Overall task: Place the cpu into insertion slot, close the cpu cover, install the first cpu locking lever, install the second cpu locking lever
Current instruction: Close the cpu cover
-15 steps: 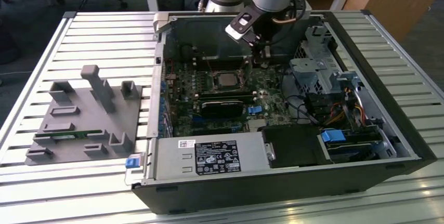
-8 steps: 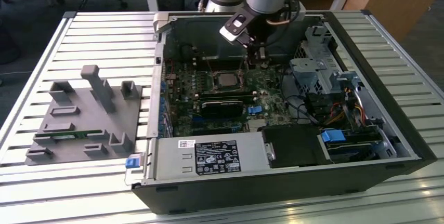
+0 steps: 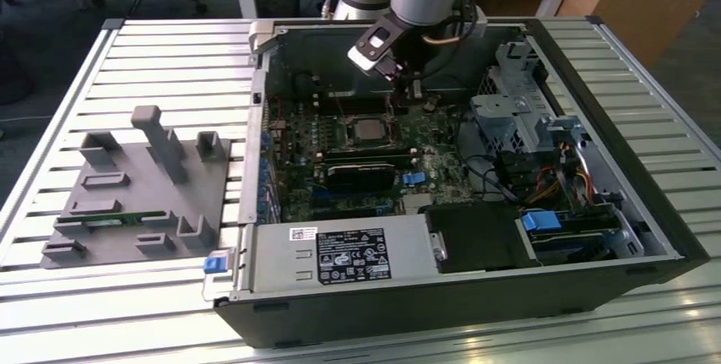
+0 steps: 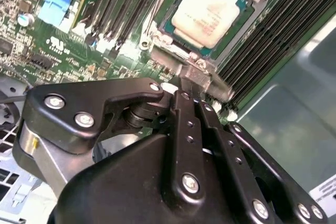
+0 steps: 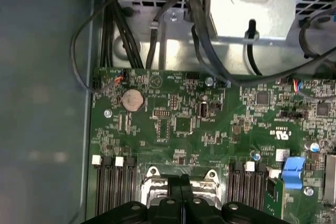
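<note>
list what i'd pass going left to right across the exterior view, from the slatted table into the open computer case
grey plastic fixture block with upright posts → small flat silver-grey square cpu → silver perforated metal drive cage → black right wall of the computer case

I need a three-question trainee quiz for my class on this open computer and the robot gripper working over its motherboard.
1. True or false: the cpu sits in the insertion slot.
2. The gripper has its fingertips together at which part? A. power supply B. cpu cover C. coin cell battery
3. Fill in: the grey fixture tray stands outside the computer case, on the exterior view's ____.
Key: 1 true; 2 B; 3 left.
</note>
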Controlling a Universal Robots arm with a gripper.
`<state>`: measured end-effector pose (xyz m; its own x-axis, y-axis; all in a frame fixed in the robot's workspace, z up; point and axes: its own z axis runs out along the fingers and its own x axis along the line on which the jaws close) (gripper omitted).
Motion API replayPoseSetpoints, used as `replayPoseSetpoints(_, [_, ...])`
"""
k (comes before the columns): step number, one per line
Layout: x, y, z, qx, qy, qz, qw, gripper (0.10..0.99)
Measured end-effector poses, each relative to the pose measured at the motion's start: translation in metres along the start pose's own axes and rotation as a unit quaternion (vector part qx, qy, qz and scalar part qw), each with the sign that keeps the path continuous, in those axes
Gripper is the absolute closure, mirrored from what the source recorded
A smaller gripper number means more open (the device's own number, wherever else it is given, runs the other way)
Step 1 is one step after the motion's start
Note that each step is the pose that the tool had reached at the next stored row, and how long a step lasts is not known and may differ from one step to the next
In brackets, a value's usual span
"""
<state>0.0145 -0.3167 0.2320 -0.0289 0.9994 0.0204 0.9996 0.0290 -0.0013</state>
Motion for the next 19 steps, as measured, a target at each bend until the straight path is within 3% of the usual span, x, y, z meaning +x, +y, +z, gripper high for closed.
replayPoseSetpoints(10, [0.0003, -0.0089, 0.0048, 0.0000, 0.0000, 0.000, 1.0000, 0.980])
replayPoseSetpoints(19, [0.0007, -0.0244, 0.0075, -0.0001, 0.0003, 0.000, 1.0000, 0.980])
